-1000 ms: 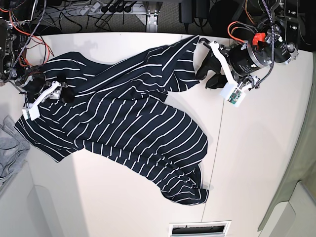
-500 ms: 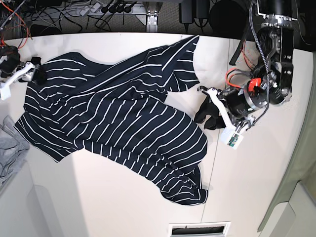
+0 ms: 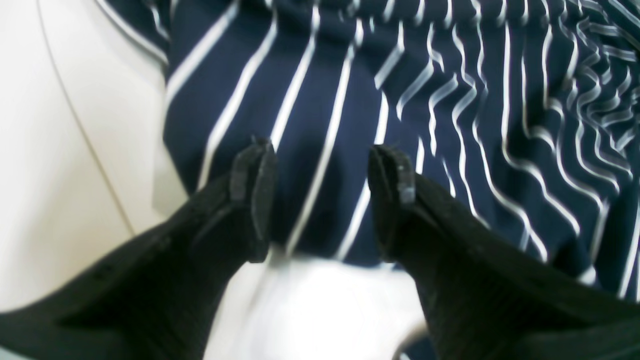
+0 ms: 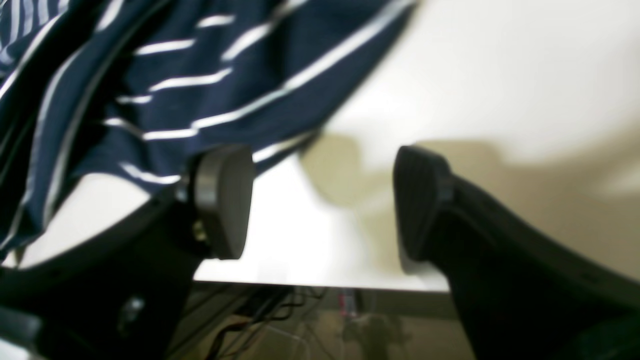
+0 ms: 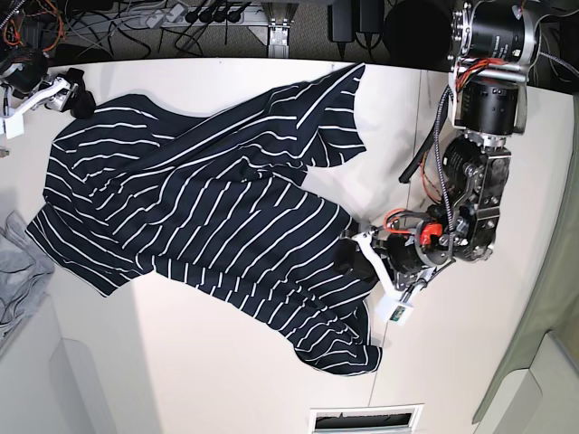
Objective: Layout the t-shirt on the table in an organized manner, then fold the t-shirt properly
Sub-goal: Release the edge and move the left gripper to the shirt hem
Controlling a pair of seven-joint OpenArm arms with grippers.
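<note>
Bright, even light overhead; the white worktop (image 5: pixel 226 362) nearly washes out. The right wrist view is smeared with blur, soft tan shadows on the worktop's far side. Left wrist view is sharper, slightly soft.

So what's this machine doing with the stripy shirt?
A two-armed robot is spreading a dark navy fabric t-shirt with thin white stripes on a broad white table. The shirt lies rumpled and skewed, not yet flat or folded. The left end effector hovers open over the shirt's edge, one finger to each side of a patch of striped cloth, gripping nothing. The right end effector is open at the table's far corner, beside another shirt edge.
</note>
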